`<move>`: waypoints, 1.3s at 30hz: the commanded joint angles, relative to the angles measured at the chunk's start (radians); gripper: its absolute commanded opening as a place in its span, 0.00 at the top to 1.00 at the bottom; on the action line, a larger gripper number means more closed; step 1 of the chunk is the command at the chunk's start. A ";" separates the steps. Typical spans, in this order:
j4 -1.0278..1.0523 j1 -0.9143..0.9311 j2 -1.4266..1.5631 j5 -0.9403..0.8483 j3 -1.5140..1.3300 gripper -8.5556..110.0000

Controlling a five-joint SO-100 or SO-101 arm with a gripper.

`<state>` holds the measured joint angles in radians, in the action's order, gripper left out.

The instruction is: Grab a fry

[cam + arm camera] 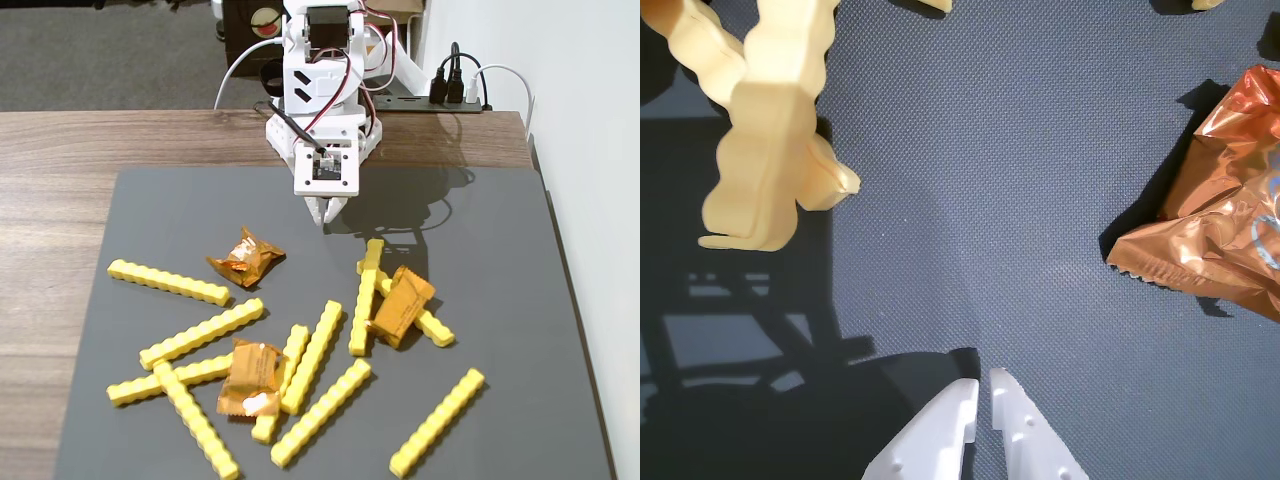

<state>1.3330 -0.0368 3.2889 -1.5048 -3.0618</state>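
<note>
Several yellow studded fries lie scattered on the dark grey mat [500, 250]. The nearest fry [365, 295] lies just in front and to the right of my gripper [328, 212] in the fixed view. Its pale end shows at the upper left in the wrist view [770, 120]. My gripper [981, 384] hangs low over bare mat near the mat's far edge. Its white jaws are together with only a thin slit between them and hold nothing. No fry touches it.
Three crinkled orange foil sachets lie among the fries: one left of the gripper [245, 258], also in the wrist view [1215, 230], one on fries at right [402, 305], one at front [250, 378]. The wooden table [60, 200] shows at the mat's left and far sides. A white wall [600, 150] is at right.
</note>
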 commanded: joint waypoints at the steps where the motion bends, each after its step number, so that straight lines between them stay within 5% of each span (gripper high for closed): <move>1: 0.005 -0.043 0.005 0.000 -0.002 0.92; 24: -0.043 -0.025 -0.112 -0.057 0.040 0.92; 39: -0.041 -0.202 -0.618 0.333 0.462 0.92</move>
<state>1.3039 -0.2056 2.7320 -1.2241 -2.6845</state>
